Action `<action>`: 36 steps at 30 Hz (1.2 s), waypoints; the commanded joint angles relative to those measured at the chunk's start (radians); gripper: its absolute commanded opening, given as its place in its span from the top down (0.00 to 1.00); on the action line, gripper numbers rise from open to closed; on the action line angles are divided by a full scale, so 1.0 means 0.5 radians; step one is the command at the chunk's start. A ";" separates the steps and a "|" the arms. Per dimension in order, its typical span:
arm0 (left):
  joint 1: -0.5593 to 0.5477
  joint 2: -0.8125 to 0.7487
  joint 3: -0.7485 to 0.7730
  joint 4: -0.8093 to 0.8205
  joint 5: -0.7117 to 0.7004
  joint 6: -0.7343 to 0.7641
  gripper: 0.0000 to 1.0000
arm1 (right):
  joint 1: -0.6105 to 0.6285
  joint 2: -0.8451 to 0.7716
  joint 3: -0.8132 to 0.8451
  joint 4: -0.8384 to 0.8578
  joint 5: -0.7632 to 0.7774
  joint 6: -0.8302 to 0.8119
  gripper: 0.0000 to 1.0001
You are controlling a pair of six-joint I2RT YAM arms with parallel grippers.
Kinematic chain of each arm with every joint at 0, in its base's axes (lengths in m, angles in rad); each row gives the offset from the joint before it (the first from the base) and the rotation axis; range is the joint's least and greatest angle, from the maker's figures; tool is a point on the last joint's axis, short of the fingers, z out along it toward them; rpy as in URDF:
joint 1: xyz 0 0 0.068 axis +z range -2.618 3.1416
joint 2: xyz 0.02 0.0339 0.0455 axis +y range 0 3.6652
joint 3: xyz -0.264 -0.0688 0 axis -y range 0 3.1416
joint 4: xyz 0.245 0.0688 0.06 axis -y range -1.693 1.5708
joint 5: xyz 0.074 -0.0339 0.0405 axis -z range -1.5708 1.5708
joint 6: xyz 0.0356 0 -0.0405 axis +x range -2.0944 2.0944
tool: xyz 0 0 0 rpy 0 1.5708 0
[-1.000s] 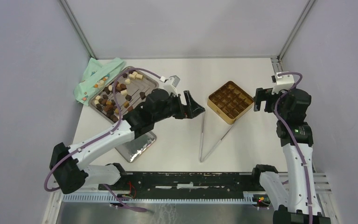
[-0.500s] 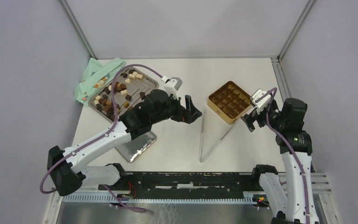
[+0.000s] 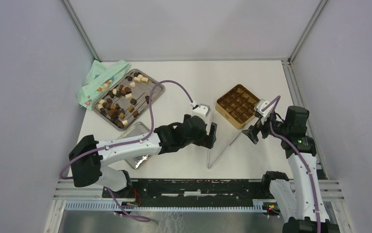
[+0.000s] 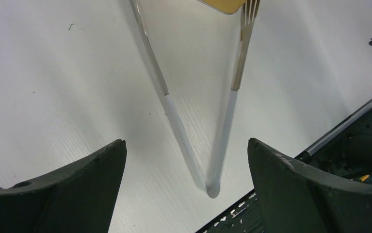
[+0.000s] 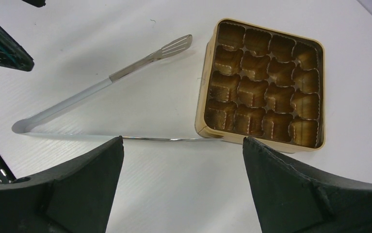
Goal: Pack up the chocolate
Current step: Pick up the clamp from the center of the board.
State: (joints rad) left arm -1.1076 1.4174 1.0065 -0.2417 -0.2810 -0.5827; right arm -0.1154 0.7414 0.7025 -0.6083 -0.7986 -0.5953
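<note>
Left pincer (image 3: 212, 136): jaws apart, empty, over the tongs (image 3: 224, 150) on the table (image 3: 188, 77). Right pincer (image 3: 250, 133): jaws apart, empty, just beside the gold tin (image 3: 238, 106). The chocolate (image 3: 121, 91) lies on the metal tray (image 3: 147, 90), far left, well apart from the tin.

The left arm (image 3: 125, 145) lies low and stretched out to the right of its base, elbow on the left and forearm reaching toward the tongs (image 3: 226, 147). Its left gripper (image 3: 212, 136) hangs over the left leg of the tongs and points downward. The jaws are spread wide, with nothing between the dark fingers (image 4: 77, 189). In the wrist view, the closed end of the tongs lies in the gap between them.

The right arm (image 3: 300, 160) rises from its base and bends forward. Its right gripper (image 3: 250, 133) tilts down and left, just beside the tip of the tongs' right leg. Its jaws also stand wide apart, the fingers (image 5: 295, 189) holding nothing.
</note>
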 commanded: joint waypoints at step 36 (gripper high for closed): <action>-0.028 -0.012 -0.073 0.408 0.121 0.003 0.02 | -0.082 -0.024 -0.021 0.036 -0.363 0.050 0.02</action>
State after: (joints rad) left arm -1.1206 1.4281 0.9485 -0.0681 -0.2108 -0.6121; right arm -0.1520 0.7269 0.6689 -0.5903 -0.9585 -0.5529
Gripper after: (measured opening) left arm 0.984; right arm 0.979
